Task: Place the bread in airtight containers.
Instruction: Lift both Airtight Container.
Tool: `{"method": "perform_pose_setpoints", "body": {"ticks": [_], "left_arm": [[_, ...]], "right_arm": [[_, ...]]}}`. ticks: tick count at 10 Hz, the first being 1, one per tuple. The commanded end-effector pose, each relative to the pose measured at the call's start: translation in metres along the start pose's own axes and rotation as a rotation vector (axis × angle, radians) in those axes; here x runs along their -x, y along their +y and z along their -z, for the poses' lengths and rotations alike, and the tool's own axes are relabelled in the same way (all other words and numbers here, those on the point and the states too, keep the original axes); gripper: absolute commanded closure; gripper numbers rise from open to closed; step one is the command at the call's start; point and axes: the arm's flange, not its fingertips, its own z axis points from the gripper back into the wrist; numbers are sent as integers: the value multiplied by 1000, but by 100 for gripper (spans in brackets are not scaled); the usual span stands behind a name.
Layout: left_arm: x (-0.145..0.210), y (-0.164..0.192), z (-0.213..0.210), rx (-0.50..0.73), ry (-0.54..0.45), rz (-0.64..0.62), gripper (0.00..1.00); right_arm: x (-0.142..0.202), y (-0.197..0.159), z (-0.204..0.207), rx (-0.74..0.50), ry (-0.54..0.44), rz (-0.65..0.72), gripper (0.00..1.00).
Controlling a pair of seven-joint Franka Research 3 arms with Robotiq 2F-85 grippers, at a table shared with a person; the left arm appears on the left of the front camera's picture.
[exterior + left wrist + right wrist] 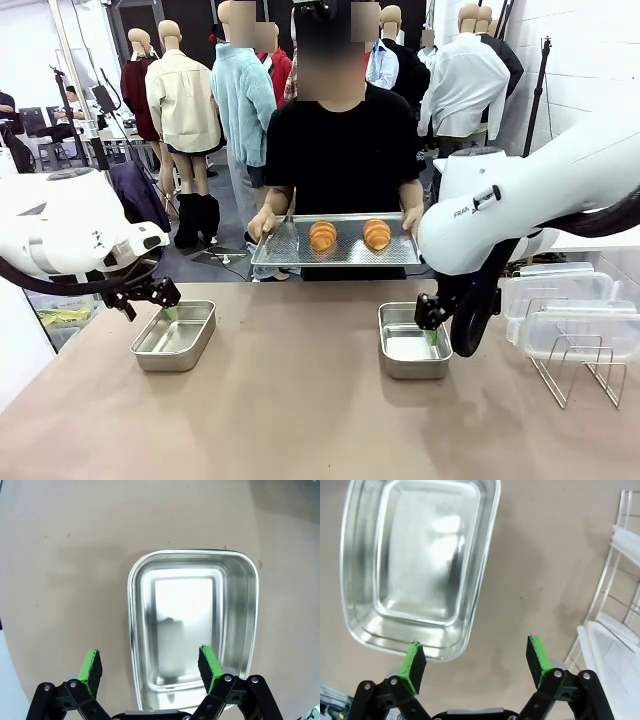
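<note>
Indoors, left gripper [149, 661] and right gripper [474, 654] gape empty above the tan, perhaps laminate, table [300, 410].

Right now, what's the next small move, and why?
Probably lower the right gripper over the right tin's rim, to grip the tin: the right roll sits on the tray the person holds across the table, the right tin by the gripper is empty, and the jaws are open.

The table [300, 410] lies bare between the left tin [176, 340] and the right tin [408, 350], and all along its near side. Both tins stand open on top. Right of the right tin, a wire rack [585, 372] and stacked lids [560, 300] crowd the edge. At the far side, a tray [345, 248] held by a person spans the middle.
</note>
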Motion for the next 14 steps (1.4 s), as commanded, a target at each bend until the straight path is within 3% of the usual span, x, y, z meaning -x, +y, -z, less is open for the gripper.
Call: {"method": "perform_pose_setpoints", "body": {"ticks": [1,2,6,11,12,14], "left_arm": [[-11,3,7,20,5,-20,0],[-13,2,13,25,16,-20,0],[-26,4,33,31,-6,-45,0],[-30,9,46,32,19,-16,0],[-29,8,46,16,24,-20,14],[-29,9,43,-2,24,-27,54]], "right_arm": [[-14,8,11,-15,-1,61,0],[-18,7,19,10,-3,104,0],[-31,-1,42,-12,-195,172,0],[-34,-10,57,-39,-174,184,0],[-34,-9,57,-39,-179,187,16],[-37,-10,57,-47,-174,201,56]]}}
